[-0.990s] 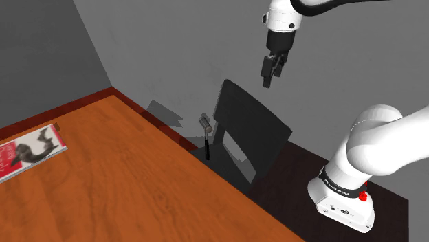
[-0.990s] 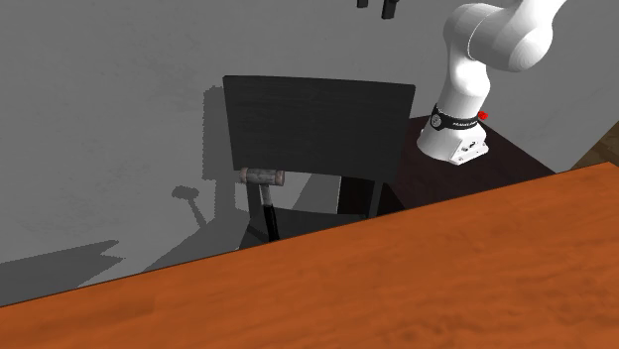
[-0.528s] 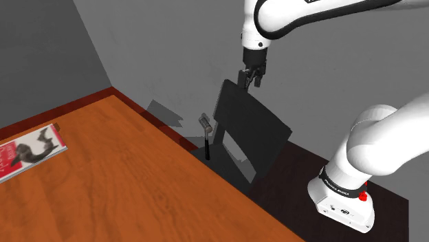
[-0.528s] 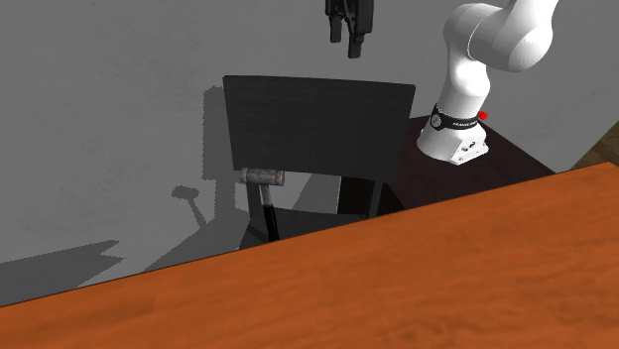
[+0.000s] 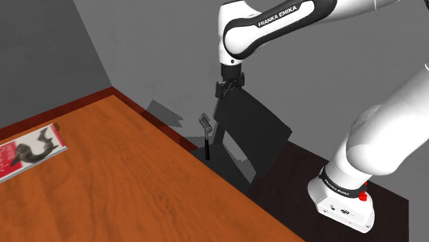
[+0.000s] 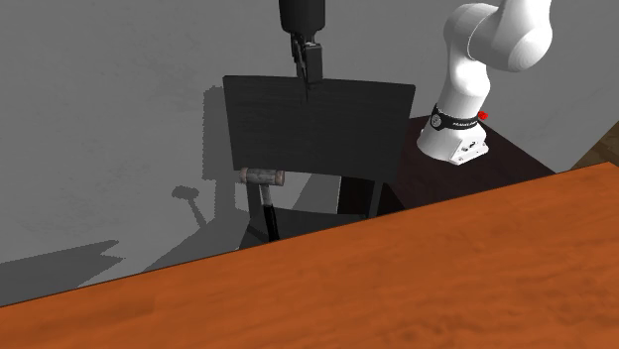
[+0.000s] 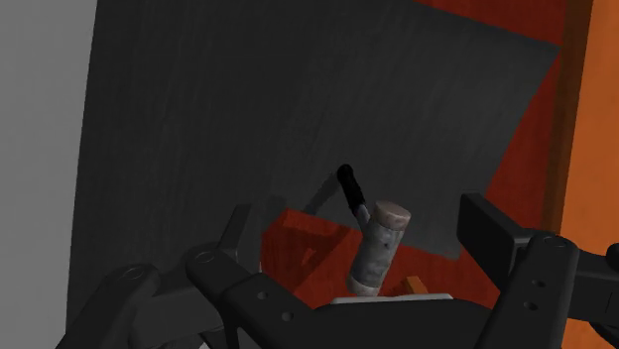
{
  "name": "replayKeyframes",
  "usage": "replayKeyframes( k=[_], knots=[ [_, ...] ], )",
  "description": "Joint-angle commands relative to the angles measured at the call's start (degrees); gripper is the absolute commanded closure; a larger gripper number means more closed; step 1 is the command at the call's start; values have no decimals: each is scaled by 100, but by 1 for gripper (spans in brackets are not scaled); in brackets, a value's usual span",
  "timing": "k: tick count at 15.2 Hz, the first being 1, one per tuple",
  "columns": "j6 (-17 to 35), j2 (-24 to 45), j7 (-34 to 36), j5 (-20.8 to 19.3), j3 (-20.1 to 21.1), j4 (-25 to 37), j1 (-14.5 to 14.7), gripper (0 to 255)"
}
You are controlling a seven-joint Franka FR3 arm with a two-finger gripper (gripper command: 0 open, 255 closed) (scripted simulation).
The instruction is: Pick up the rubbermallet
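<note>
My tool (image 5: 227,89) is open right at the top edge of the black chair (image 5: 256,132), rubber mallet (image 7: 375,253) standing head-up on its seat, so I'm worried I'll clip the backrest or tip the mallet going down.

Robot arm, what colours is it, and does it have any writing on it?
The arm is white and rounded with dark joints. White letters on one dark joint read FRANKA EMIKA. The claw is all black. A small red button sits near the base.
</note>
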Motion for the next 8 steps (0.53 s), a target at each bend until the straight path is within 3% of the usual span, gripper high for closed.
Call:
replayKeyframes(
  k=[1,8],
  knots=[
    [198,457,148,-3,41,239,3,0],
    [670,2060,575,-72,72,1288,32,0]
  ],
)
